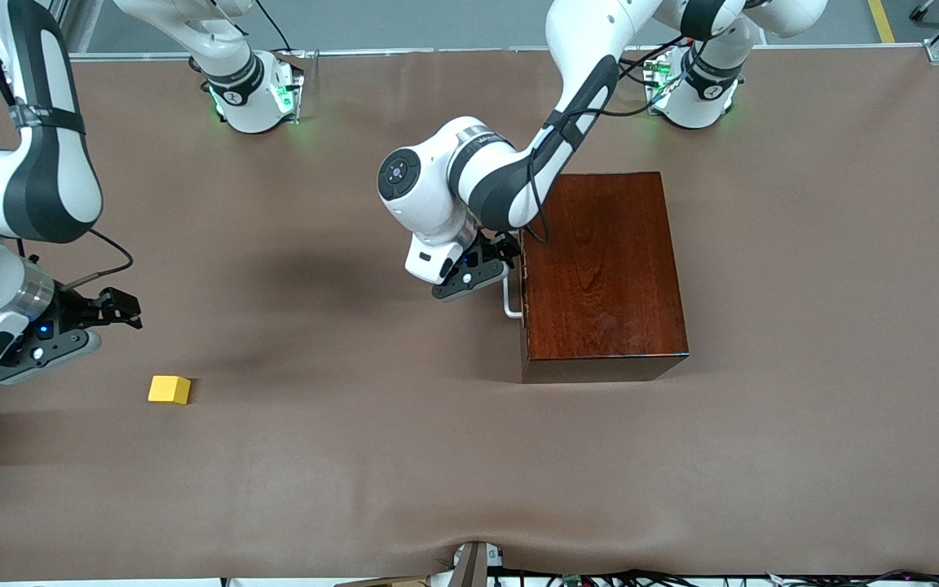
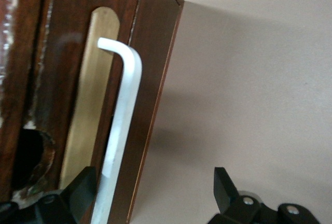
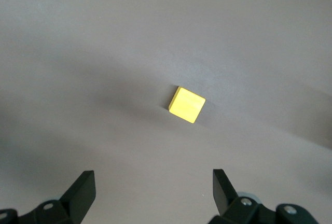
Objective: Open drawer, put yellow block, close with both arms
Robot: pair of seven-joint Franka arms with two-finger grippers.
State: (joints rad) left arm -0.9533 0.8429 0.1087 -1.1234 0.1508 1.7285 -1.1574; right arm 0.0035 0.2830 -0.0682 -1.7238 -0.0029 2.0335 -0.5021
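The dark reddish-brown wooden box [image 1: 604, 269] stands toward the left arm's end of the table. Its drawer [image 2: 148, 73] is pushed in, flush with the box. The white bar handle [image 1: 510, 300] [image 2: 122, 120] sticks out from the drawer front. My left gripper [image 1: 509, 249] [image 2: 153, 190] is open at the handle. The bar runs between its fingers, close to one finger [image 2: 80, 187], without a grip. The yellow block [image 1: 169, 389] [image 3: 187, 105] lies on the table toward the right arm's end. My right gripper [image 1: 121, 310] [image 3: 153, 187] hangs open and empty over the table beside the block.
A brown mat [image 1: 355, 456] covers the table. A brass plate [image 2: 88, 110] sits under the handle on the drawer front. The arm bases [image 1: 253, 94] stand along the table's edge by the robots. Cables lie at the edge nearest the front camera.
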